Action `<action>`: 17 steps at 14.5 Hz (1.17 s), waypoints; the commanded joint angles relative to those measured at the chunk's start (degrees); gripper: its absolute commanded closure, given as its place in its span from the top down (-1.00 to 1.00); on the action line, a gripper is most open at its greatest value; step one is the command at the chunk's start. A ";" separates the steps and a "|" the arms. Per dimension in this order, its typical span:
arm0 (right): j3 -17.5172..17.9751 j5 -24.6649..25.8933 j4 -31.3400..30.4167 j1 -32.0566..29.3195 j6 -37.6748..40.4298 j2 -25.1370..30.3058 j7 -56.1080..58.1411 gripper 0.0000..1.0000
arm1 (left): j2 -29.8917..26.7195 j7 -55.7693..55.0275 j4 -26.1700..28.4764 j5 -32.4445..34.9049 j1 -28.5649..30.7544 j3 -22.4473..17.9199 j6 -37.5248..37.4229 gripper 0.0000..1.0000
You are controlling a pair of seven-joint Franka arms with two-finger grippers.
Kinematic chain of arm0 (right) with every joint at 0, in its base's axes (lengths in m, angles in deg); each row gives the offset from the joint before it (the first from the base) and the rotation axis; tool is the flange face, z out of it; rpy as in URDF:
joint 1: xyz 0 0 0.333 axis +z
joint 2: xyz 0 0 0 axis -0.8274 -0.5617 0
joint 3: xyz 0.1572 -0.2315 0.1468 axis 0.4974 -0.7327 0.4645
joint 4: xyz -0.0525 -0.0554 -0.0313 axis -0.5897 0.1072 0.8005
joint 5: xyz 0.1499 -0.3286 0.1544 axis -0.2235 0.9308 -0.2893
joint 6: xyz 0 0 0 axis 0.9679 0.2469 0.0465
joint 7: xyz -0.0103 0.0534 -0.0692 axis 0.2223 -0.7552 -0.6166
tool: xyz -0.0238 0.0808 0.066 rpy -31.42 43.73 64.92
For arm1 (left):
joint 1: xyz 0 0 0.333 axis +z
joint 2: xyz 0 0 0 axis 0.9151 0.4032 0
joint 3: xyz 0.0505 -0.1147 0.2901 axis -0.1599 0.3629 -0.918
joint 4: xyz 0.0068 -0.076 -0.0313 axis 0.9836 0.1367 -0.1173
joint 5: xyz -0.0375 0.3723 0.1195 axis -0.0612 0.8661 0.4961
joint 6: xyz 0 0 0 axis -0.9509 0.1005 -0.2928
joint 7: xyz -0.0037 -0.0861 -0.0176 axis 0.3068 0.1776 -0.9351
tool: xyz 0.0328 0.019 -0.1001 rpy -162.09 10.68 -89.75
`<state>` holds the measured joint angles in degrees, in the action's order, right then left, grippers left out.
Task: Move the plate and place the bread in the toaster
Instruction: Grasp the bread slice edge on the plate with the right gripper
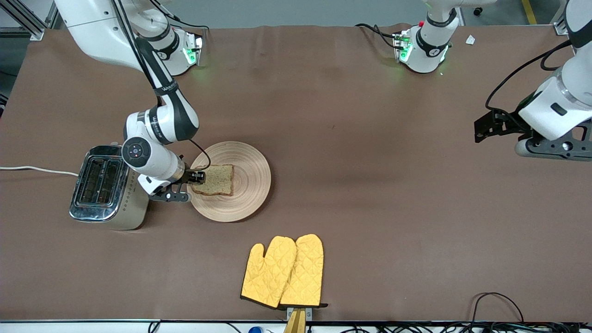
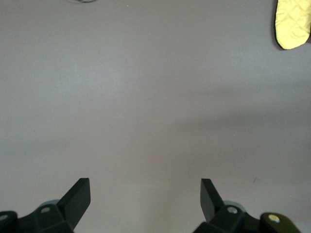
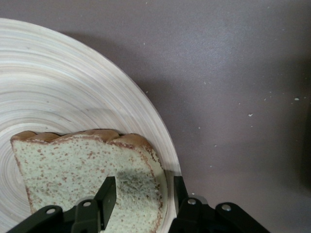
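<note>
The plate (image 1: pixel 247 162) lies beside the toaster (image 1: pixel 99 185), toward the right arm's end of the table. The bread (image 1: pixel 216 180) lies flat on the plate, on the part next to the toaster. My right gripper (image 1: pixel 198 177) is low over the plate's rim between toaster and bread. In the right wrist view the right gripper (image 3: pixel 143 194) is open: one finger is over the bread (image 3: pixel 68 165), the other by the plate's rim (image 3: pixel 160 131). My left gripper (image 1: pixel 483 127) waits open and empty above bare table at the left arm's end; the left wrist view shows it (image 2: pixel 145 194) spread wide.
A pair of yellow oven mitts (image 1: pixel 284 270) lies near the front edge, nearer to the front camera than the plate; one tip shows in the left wrist view (image 2: pixel 291 24). The toaster's white cord (image 1: pixel 37 169) runs off the table's end. Cables (image 1: pixel 499 305) lie at the front edge.
</note>
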<state>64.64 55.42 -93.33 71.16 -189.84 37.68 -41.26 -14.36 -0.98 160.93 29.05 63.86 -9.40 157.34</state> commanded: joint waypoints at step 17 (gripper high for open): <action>0.13 0.15 -1.53 -1.01 -2.40 -0.23 -0.38 -0.99 | -5.15 -0.90 7.40 -3.25 -0.80 -5.52 4.78 1.00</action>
<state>64.47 55.42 -94.08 70.71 -191.93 37.15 -41.27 -19.18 -1.23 167.21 26.73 63.20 -14.51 161.00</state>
